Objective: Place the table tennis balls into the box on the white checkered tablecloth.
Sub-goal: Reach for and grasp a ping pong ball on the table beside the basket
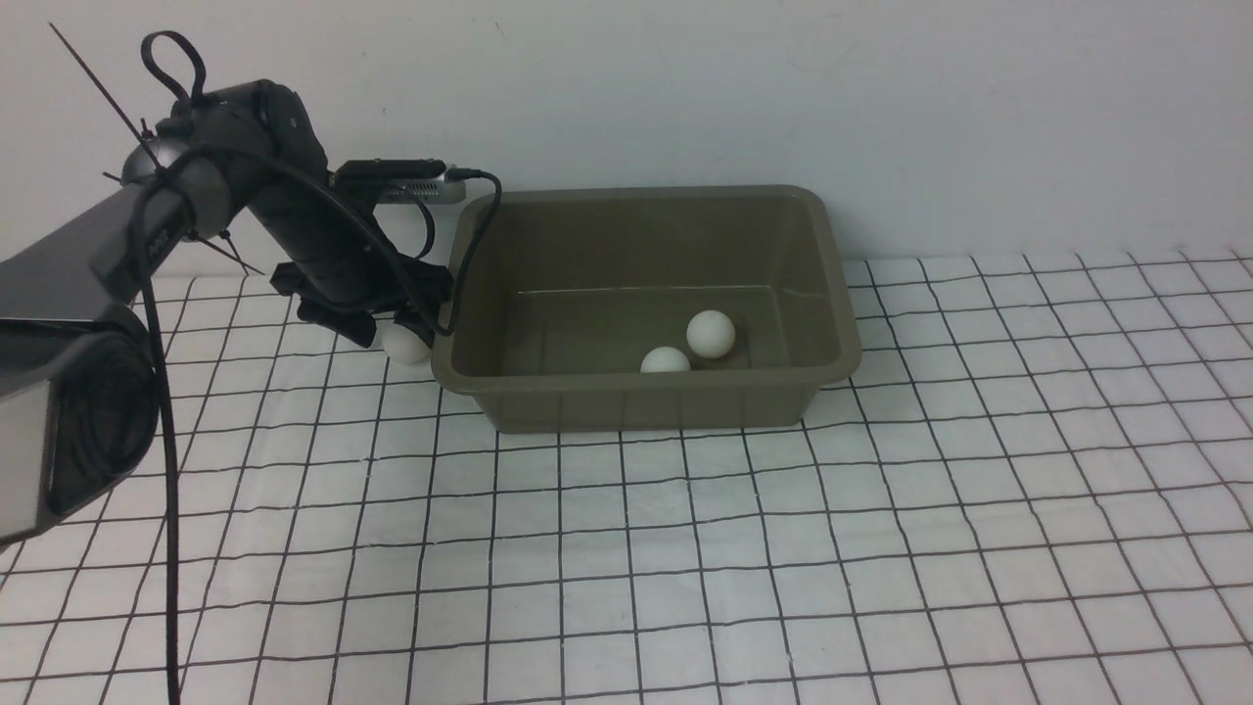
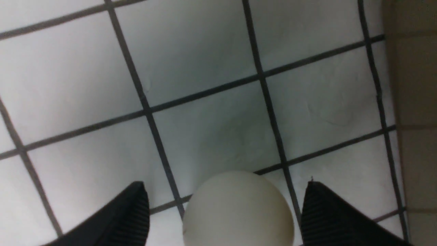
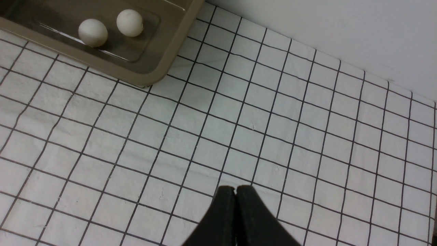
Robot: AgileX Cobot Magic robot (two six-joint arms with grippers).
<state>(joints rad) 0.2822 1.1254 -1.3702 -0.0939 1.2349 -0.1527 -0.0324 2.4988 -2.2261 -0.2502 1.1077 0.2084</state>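
Note:
The olive-green box [image 1: 548, 406] stands on the white checkered tablecloth [image 1: 685, 548] near the back wall. Two table tennis balls [image 1: 711, 333] [image 1: 666, 360] lie inside it; they also show in the right wrist view [image 3: 129, 22] [image 3: 93, 32]. The third ball [image 1: 404, 346] lies on the cloth just left of the box. My left gripper [image 1: 399, 331] is lowered over it, open. In the left wrist view the ball [image 2: 239, 212] sits between the two fingers [image 2: 129, 215] with gaps on both sides. My right gripper [image 3: 235, 190] is shut and empty above the cloth, right of the box.
The box's outer wall [image 2: 416, 102] is close beside the left gripper. A white wall [image 1: 881, 98] rises right behind the box. The left arm's cables [image 1: 166, 441] hang at the left. The right arm is outside the front view.

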